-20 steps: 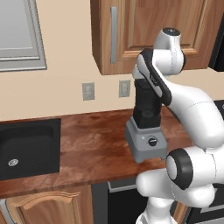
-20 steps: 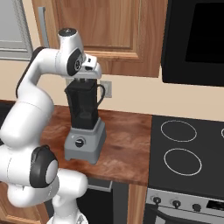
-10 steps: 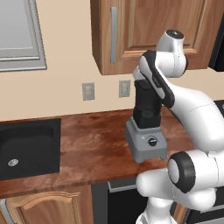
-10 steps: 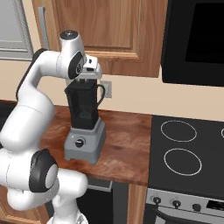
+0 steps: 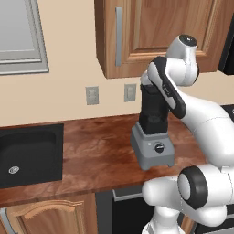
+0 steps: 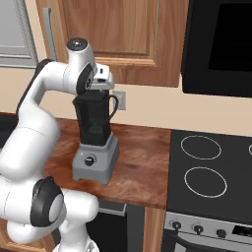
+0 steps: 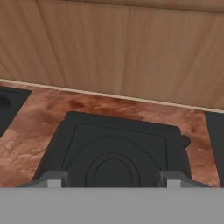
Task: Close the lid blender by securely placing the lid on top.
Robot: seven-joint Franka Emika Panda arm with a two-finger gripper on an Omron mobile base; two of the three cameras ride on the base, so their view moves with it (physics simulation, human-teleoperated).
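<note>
Item: boxy grey blender with round black front knob and tall dark squarish jar, upright on the reddish-brown wooden countertop, between the black sink basin and the black stovetop. Flat black square lid with raised round centre, seated on the jar's top, seen from directly above in the hand view. Pincer of the white arm directly over the jar's top; fingertips stand spread at either side of the lid, released, apparently not pressing it. Wooden wall cabinets behind.
</note>
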